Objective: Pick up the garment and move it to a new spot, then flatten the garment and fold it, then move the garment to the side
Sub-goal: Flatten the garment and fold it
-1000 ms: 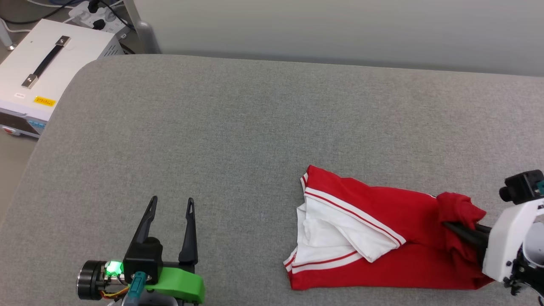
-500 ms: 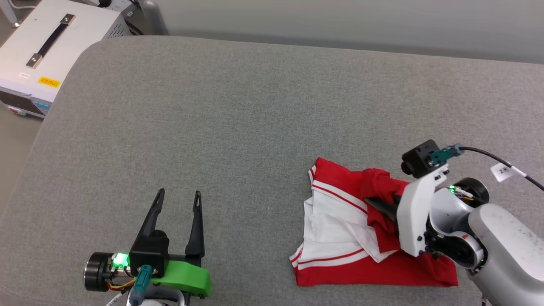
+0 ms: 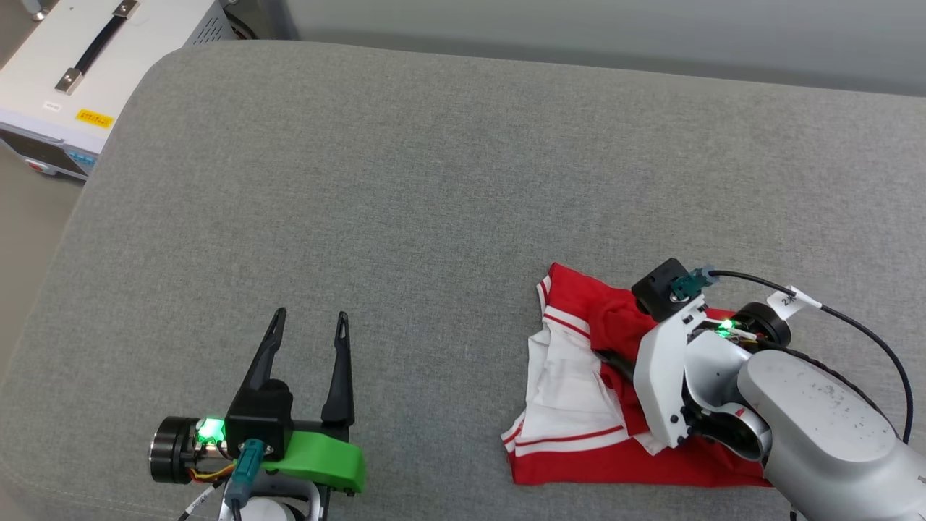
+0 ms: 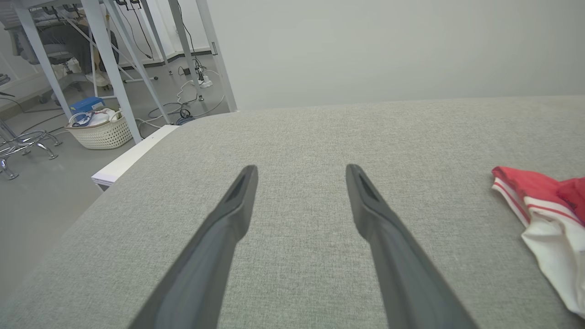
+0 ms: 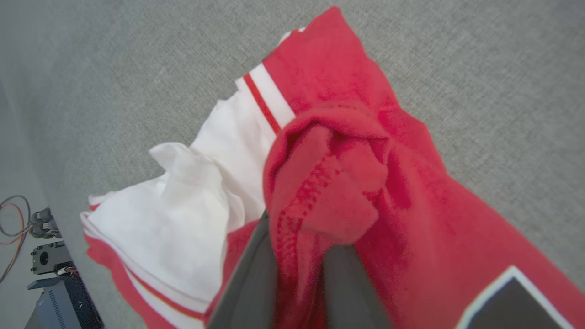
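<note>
– Judging by how the garment [image 3: 579, 391] lies, how far along is the job?

– Mid-fold, I'd say. It sits on the grey padded table [image 3: 405, 181] as a compact bundle with the white sleeves turned inward, so the pick-up, the shift and most of the flattening look done. The fold isn't finished, and the last move to the side is yet to come.

– What are the hands doing?

– The right hand [image 5: 297, 256] is clenched on a bunch of red cloth, which bulges up between its two dark fingers. The rest of the shirt spreads out just under and ahead of it, white sleeves off to its left. The left hand [image 3: 309, 315] is released, fingers wide, nothing between them, held up over bare table. The garment is well apart from it, off to its right.

– And the count?

– One garment, two hands, one table. Beyond the table's far left corner, ahead of the left hand, one white case with a dark handle [image 3: 72, 65]. On the floor further off, one pale woven basket [image 4: 98, 132].
</note>
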